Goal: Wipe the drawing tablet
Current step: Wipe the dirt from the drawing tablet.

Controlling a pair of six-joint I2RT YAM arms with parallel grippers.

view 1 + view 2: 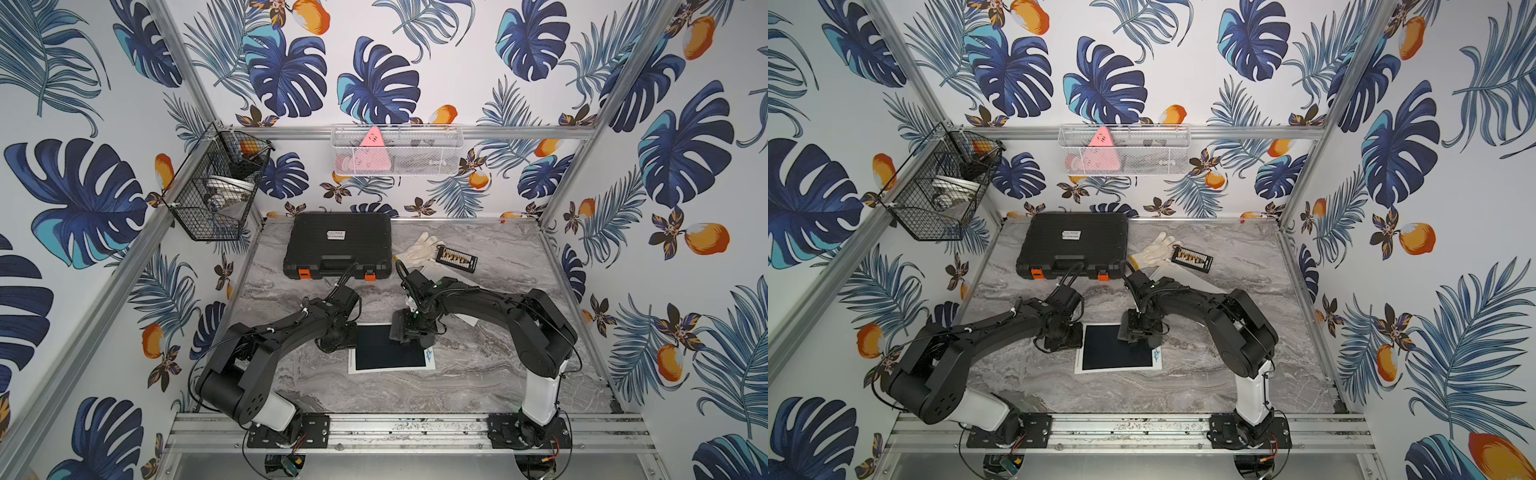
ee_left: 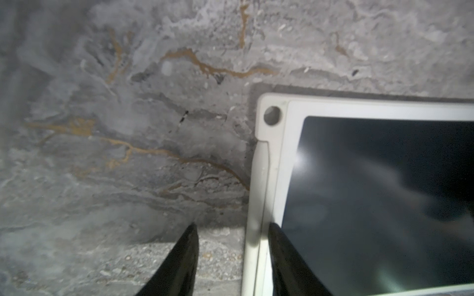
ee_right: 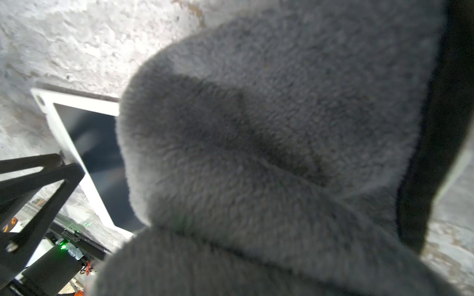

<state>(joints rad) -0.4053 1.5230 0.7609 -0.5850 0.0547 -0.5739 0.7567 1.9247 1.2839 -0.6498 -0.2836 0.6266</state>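
Observation:
The drawing tablet (image 1: 384,353) (image 1: 1115,351), a white frame round a dark screen, lies flat on the marble table between my two arms. My left gripper (image 1: 349,340) (image 2: 232,228) is open at the tablet's left edge. It stands astride the white frame (image 2: 275,159), one finger on the table and one at the screen's rim. My right gripper (image 1: 409,332) is over the tablet's far right corner, shut on a grey fluffy cloth (image 1: 397,330) (image 3: 256,141). That cloth fills the right wrist view and hides the fingers. A small blue scribble (image 1: 429,354) marks the frame's right strip.
A black tool case (image 1: 338,245) lies at the back left of the table. A white glove (image 1: 417,247) and a bit holder (image 1: 456,258) lie at the back right. A white sheet (image 1: 469,320) lies under my right arm. Wire baskets (image 1: 216,187) (image 1: 395,149) hang on the walls.

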